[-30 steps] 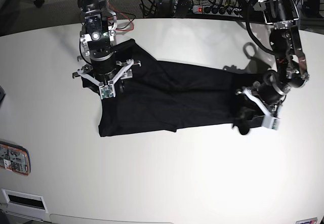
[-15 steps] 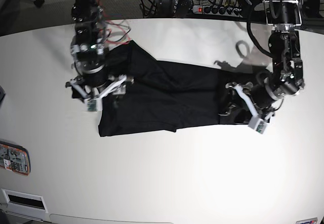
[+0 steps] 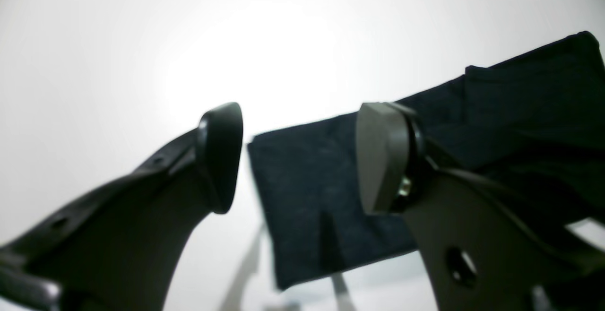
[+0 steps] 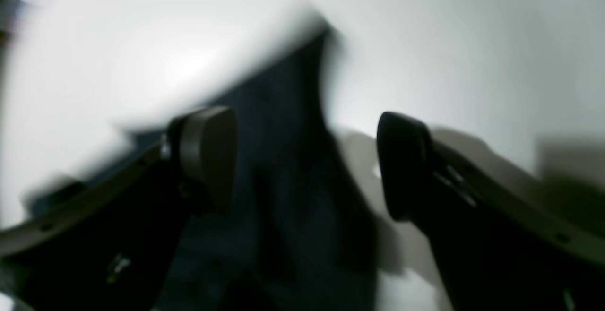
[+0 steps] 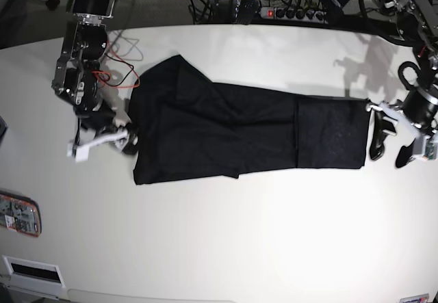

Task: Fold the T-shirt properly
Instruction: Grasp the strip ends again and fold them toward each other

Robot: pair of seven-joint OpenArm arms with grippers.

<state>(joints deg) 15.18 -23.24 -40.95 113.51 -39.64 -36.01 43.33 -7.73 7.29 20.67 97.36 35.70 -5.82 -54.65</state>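
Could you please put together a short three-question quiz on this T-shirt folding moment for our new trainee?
1. True or false: the left gripper is clamped on the T-shirt.
2. Which gripper is beside the shirt's wider, rumpled end?
3. The shirt lies: A) bunched in a heap, B) spread in a long band, C) hanging off the table.

Key: 1. False; it is open and off the cloth. 2. The right gripper. 3. B.

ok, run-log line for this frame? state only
phase: between folds | left gripper: open, empty, off shirt's edge | right gripper: open, empty, beside shirt | T-shirt: flat on table, partly folded
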